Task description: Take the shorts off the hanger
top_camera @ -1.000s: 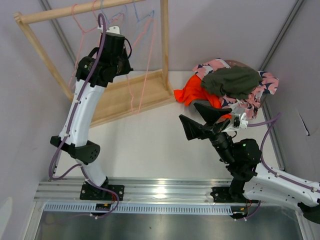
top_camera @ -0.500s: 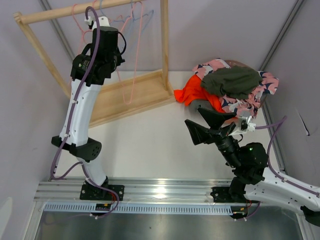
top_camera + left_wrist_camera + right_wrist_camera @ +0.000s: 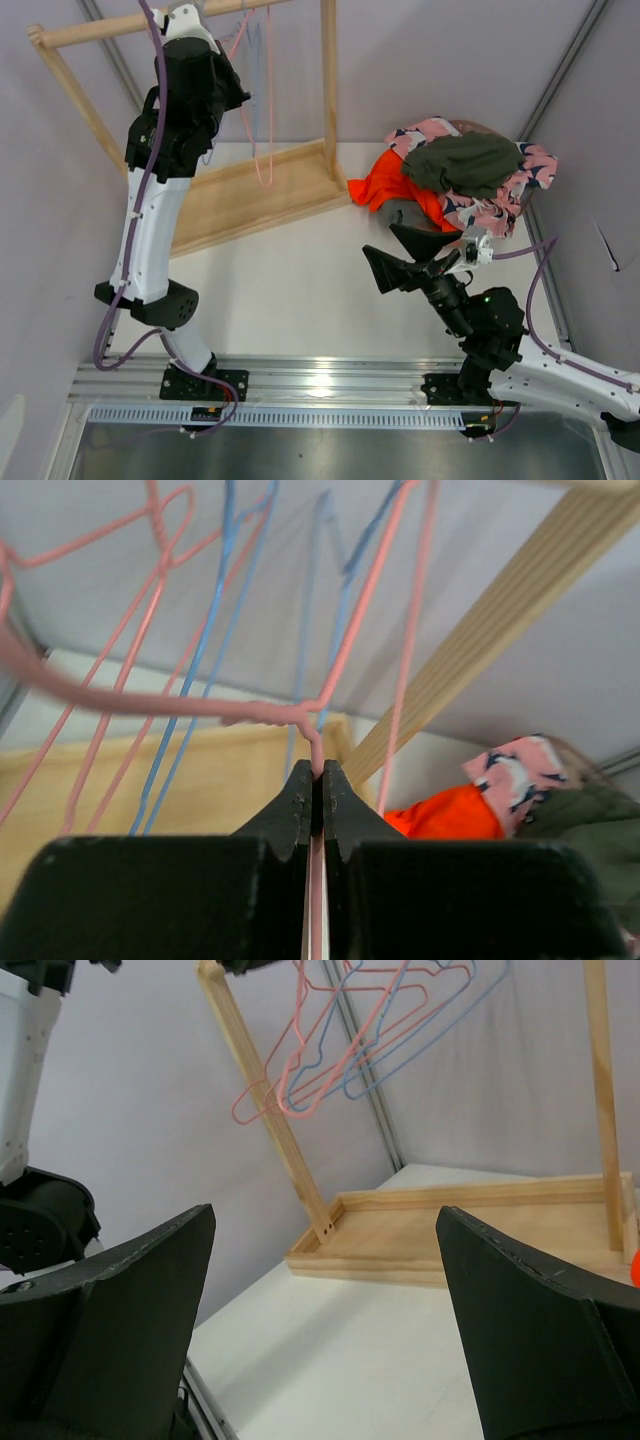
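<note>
The shorts lie in a heap at the table's back right: dark olive green (image 3: 462, 162) on top, pink patterned (image 3: 520, 190), orange (image 3: 385, 185) and a bit of grey (image 3: 405, 212) beneath. None hangs on a hanger. My left gripper (image 3: 235, 93) is raised near the rack's top rail, shut on the neck of a bare pink wire hanger (image 3: 200, 705); its jaws (image 3: 317, 780) pinch the wire. The heap shows in the left wrist view as orange (image 3: 445, 815) and pink (image 3: 510, 770). My right gripper (image 3: 386, 250) is open and empty above the table, just in front of the heap, facing the rack (image 3: 325, 1260).
A wooden clothes rack with a tray base (image 3: 250, 195) and top rail (image 3: 120, 28) stands at the back left. Bare pink and blue wire hangers (image 3: 330, 1060) hang from the rail. Blue hangers (image 3: 215, 630) hang right behind the held one. Grey walls close both sides.
My left arm has risen and swung left, carrying the pink hanger up toward the rail. My right gripper shifted slightly and stays open.
</note>
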Action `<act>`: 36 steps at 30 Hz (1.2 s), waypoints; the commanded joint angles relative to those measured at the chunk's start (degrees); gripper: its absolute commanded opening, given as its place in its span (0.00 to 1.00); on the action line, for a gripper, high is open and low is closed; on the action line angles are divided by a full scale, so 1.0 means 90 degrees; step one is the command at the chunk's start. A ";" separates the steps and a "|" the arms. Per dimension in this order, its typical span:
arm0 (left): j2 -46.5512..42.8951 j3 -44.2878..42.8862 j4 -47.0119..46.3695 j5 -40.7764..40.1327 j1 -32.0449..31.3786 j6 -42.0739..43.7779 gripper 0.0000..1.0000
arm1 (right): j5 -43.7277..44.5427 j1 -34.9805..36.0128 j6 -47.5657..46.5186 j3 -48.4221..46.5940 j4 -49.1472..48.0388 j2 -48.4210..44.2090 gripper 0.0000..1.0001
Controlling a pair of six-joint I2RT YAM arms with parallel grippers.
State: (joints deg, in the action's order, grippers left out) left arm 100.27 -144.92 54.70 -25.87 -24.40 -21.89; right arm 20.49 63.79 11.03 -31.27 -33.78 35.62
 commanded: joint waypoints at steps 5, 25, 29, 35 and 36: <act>-0.0019 -0.0353 -0.1877 0.0735 0.0045 0.0527 0.00 | 0.0155 0.0041 0.0093 0.0192 -0.0143 -0.0158 0.99; 0.1437 -0.0577 -0.3167 0.1692 0.0748 0.0343 0.00 | 0.0633 0.0041 0.0113 0.0700 0.0160 -0.0383 0.99; 0.1505 -0.0548 -0.3089 0.1790 0.0788 0.0264 0.00 | 0.0672 0.0041 0.0142 0.0730 0.0043 -0.0227 0.99; 0.1613 -0.0509 -0.2826 0.1829 0.0895 0.0167 0.00 | 0.0663 0.0022 0.0171 0.0730 -0.0075 -0.0022 0.99; 0.1613 -0.0499 -0.2796 0.1820 0.0895 0.0167 0.00 | 0.0663 0.0022 0.0171 0.0720 -0.0075 -0.0012 0.99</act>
State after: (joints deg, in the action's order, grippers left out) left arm 114.56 -146.85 30.59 -10.33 -17.23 -19.11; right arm 25.58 63.81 12.01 -24.77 -31.88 35.14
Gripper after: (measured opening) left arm 0.045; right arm 0.993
